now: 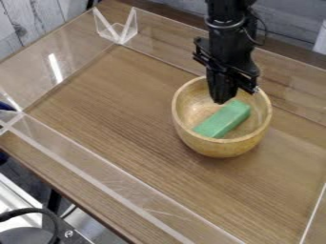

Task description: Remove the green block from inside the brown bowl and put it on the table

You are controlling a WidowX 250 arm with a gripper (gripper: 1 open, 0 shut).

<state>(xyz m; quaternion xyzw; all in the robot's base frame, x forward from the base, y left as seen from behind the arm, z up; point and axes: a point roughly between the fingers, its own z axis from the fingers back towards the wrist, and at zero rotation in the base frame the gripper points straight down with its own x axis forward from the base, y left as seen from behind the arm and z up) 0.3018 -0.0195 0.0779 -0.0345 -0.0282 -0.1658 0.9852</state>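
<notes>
Closed gripper over the brown bowl

Camera view: the gripper (222, 94), its jaws fully closed with nothing visibly held, points downward at the far side of the brown bowl (189, 135). The green block (223, 121) lies inside the bowl, which stands on the table (109, 119).

Robotics lab workspace: my black robot arm (230, 38) stands over a wood-grain surface (95, 114) edged with clear acrylic walls (64, 62); black cabling (32, 214) lies at one corner.

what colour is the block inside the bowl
The block is bright green, seen in the camera view.
</notes>
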